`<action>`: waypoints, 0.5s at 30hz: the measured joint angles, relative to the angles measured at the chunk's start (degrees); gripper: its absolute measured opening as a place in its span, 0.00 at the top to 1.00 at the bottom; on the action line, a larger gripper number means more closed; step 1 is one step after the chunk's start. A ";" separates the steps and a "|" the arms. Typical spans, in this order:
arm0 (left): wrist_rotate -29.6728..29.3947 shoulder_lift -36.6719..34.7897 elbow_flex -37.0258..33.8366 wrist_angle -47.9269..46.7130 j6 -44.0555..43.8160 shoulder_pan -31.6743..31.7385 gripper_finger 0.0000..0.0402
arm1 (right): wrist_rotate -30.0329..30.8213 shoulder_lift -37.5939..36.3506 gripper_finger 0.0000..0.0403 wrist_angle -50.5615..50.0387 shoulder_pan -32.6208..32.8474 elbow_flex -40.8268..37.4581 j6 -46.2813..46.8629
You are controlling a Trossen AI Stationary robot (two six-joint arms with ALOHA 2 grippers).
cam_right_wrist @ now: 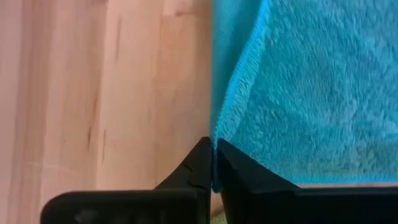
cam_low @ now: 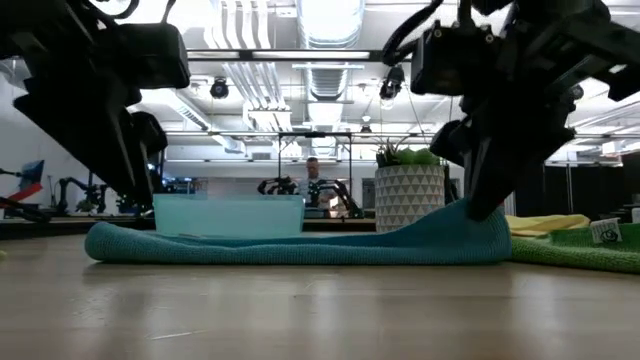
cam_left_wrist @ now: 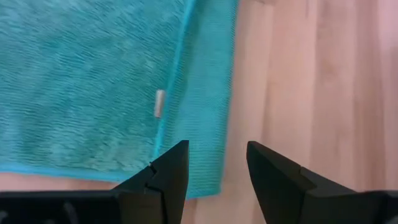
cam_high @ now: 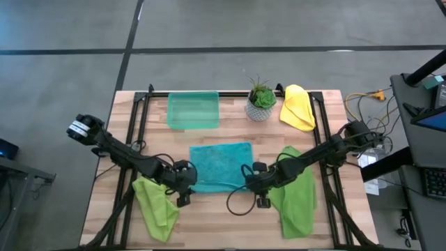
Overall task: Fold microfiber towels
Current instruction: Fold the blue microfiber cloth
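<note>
Towels: one teal, one yellow, two lime.

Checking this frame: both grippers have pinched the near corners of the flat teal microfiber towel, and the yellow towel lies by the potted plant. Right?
Only partly. The right gripper is shut on a corner of the flat teal microfiber towel, lifting it, as the right wrist and low views show. The left gripper is open at its corner, per the left wrist view. The yellow towel does lie by the potted plant.

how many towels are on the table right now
4: a teal towel at the table's centre, a yellow towel at the far right beside the plant, and two lime green towels, near left and near right.
</note>
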 joint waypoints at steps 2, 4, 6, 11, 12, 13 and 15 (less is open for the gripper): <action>-1.56 -0.22 0.00 -0.43 -0.01 -0.02 0.63 | -0.18 -0.01 0.98 -0.19 0.10 -0.17 0.99; -2.10 -0.37 -0.12 -1.28 0.00 -0.04 0.63 | -0.20 -0.21 0.98 -0.35 0.33 -0.30 1.32; -2.10 -0.34 -0.55 -2.02 0.00 -0.04 0.63 | -0.20 -0.38 0.98 -0.40 0.44 -0.31 1.33; -2.09 -0.20 -2.87 -1.70 -0.02 0.16 0.63 | -0.20 -0.44 0.98 -1.00 0.62 0.00 0.91; -1.97 -0.20 -3.57 -0.75 -0.02 0.31 0.63 | -0.20 -0.44 0.98 -1.02 0.64 0.02 0.89; -1.90 -0.18 -4.28 0.54 -0.02 0.43 0.63 | -0.20 -0.44 0.98 -0.98 0.62 0.07 0.88; -1.48 -0.16 -5.33 2.88 -0.02 0.67 0.63 | -0.20 -0.44 0.98 -0.98 0.62 0.08 0.84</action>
